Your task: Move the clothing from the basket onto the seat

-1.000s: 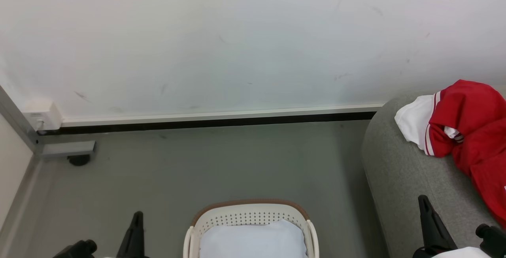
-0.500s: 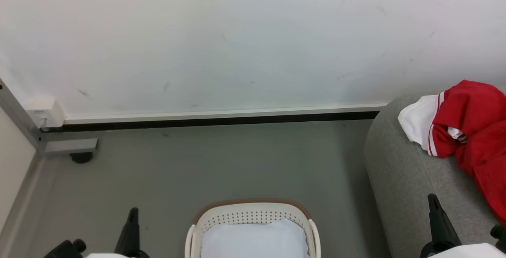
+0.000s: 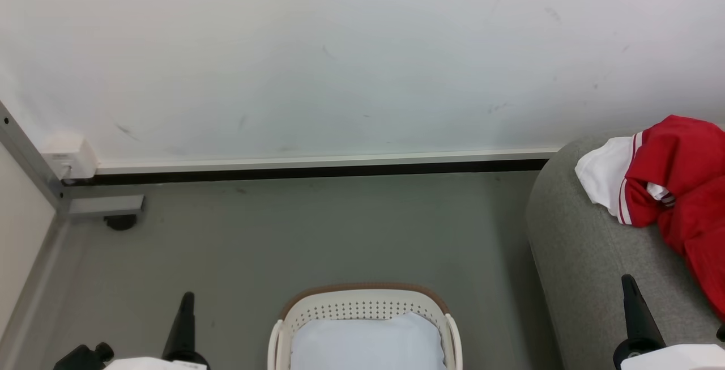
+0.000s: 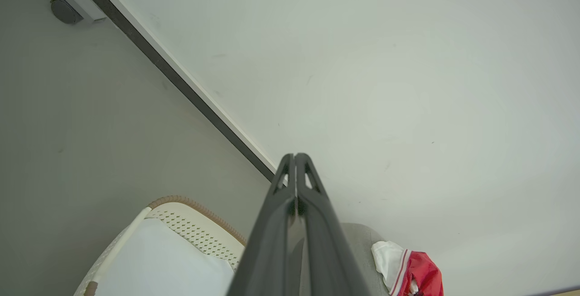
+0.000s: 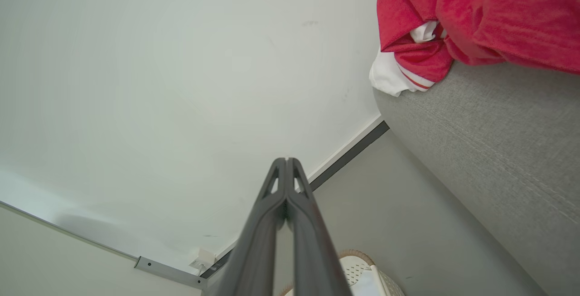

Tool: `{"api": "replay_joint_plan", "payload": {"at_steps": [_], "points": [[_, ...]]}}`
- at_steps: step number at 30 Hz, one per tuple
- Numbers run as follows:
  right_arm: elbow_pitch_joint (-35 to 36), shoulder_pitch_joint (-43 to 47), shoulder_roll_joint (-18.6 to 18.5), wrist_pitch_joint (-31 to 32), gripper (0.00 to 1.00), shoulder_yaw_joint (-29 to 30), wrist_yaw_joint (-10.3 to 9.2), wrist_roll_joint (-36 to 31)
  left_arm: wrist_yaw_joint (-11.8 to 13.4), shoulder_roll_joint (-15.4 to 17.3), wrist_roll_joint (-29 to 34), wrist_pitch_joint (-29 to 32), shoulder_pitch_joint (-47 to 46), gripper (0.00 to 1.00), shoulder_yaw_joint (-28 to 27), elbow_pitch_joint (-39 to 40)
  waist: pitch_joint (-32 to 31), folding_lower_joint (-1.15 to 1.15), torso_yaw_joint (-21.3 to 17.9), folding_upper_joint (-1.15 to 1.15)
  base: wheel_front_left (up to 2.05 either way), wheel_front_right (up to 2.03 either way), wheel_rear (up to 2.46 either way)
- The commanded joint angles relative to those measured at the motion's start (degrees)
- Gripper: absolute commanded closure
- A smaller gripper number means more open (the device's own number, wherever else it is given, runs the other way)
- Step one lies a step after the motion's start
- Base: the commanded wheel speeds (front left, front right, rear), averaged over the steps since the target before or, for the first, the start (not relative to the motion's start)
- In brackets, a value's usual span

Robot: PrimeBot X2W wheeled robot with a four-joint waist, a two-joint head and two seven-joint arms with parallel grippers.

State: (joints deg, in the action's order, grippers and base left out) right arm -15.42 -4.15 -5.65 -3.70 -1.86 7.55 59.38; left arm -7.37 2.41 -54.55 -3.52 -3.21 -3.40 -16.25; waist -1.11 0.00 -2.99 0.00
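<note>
At the lower left of the head view, the left gripper points up the frame against the grey floor. The left wrist view shows its jaws pressed together with nothing between them. At the lower right, the right gripper shows against the grey fabric of the seat. In the right wrist view its jaws are also together and hold nothing.

Between the two grippers, at the bottom middle of the frame, sits the basket, with its brown rim band on the side toward the wall. A pale blue-white liner cloth lies inside it.

The clothing lies bunched on the seat at the right edge of the frame. It is red, with a white panel and white stripe trim. It sits above and to the right of the right gripper, well apart from its jaws. It is also well apart from the basket and right across the frame from the left gripper.

Farther off, a dark skirting strip runs along the foot of the white wall. A small white box sits at its left end.
</note>
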Motion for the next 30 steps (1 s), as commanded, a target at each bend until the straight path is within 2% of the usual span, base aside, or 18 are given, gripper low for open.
{"api": "replay_joint_plan", "payload": {"at_steps": [1, 30], "points": [[0.8, -1.41, -0.12, 0.3, 1.0, 0.55, -0.04, 1.58, -0.09, 0.46, -1.65, 0.47, -1.32, 1.0, -0.36, 0.85, 0.02, 0.0, 0.05, 0.0, 0.0, 0.0, 0.0], [1.2, -1.92, 1.13, 4.87, 1.0, 4.17, -0.07, 16.43, -0.14, 0.58, -18.58, 5.01, -2.31, 1.0, -1.72, 1.56, 0.51, 0.0, 1.19, 0.0, 0.0, 0.0, 0.0]]}}
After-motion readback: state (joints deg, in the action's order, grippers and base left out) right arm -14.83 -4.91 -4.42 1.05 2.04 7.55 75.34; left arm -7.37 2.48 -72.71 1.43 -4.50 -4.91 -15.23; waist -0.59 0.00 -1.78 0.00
